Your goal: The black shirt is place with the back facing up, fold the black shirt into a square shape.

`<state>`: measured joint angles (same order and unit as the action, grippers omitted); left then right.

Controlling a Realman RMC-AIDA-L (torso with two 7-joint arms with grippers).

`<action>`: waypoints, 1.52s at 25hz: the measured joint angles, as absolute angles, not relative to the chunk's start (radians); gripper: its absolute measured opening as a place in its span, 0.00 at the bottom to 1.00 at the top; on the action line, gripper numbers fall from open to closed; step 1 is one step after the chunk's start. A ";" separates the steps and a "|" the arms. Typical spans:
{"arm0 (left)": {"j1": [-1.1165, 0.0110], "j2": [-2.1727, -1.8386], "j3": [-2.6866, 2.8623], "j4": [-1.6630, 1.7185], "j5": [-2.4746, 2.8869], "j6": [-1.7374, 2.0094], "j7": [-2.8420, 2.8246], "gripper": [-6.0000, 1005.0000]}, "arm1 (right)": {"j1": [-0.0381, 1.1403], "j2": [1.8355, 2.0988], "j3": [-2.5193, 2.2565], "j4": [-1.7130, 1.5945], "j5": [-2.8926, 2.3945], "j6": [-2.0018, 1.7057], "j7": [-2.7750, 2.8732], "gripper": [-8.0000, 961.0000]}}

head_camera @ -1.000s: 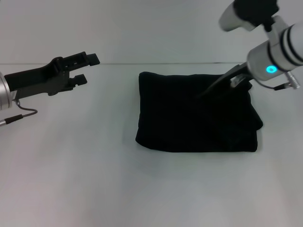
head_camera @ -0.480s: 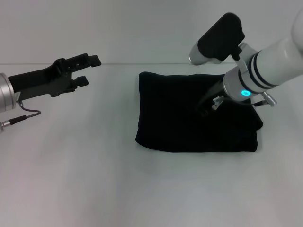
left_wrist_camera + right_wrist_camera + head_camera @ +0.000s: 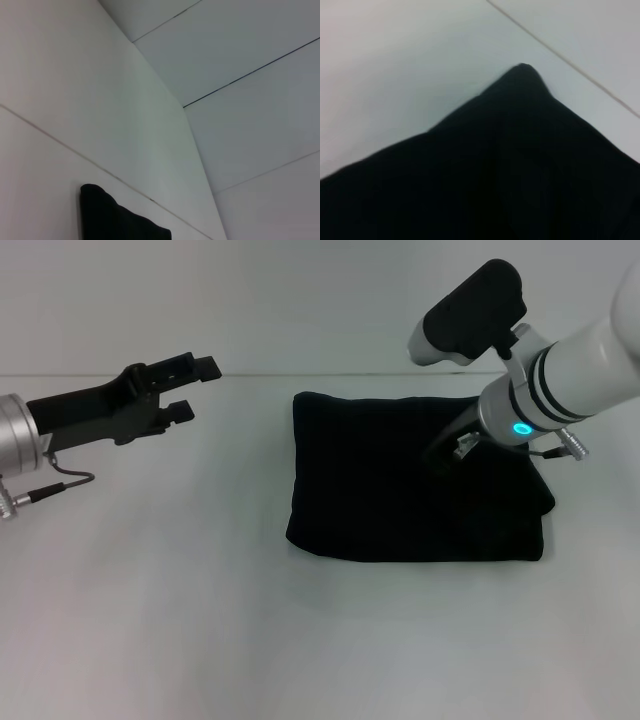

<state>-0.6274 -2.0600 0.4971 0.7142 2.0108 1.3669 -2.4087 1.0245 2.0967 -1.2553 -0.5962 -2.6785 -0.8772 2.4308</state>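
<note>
Soft black shirt (image 3: 415, 485) lay folded roughly square mid white counter (image 3: 150, 620); right claw (image 3: 440, 457) hung low over its right half, likely tidying, grip unreadable; left claw (image 3: 190, 388) parked well clear, parted.

The black shirt (image 3: 415, 480) lies on the table (image 3: 150, 590), right of centre, folded.
</note>
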 joint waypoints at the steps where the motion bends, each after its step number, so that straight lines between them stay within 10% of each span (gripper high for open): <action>1: -0.628 -2.060 0.497 0.713 2.011 1.366 -2.409 0.91 | 1.024 2.097 -1.256 -0.596 -2.698 -0.870 2.454 0.59; 15: -0.629 -2.060 0.497 0.709 2.011 1.355 -2.407 0.91 | 1.020 2.095 -1.256 -0.596 -2.744 -0.851 2.515 0.05; 38: -0.635 -2.056 0.491 0.709 2.011 1.352 -2.398 0.91 | 0.918 2.089 -1.230 -0.719 -2.928 -0.821 2.687 0.10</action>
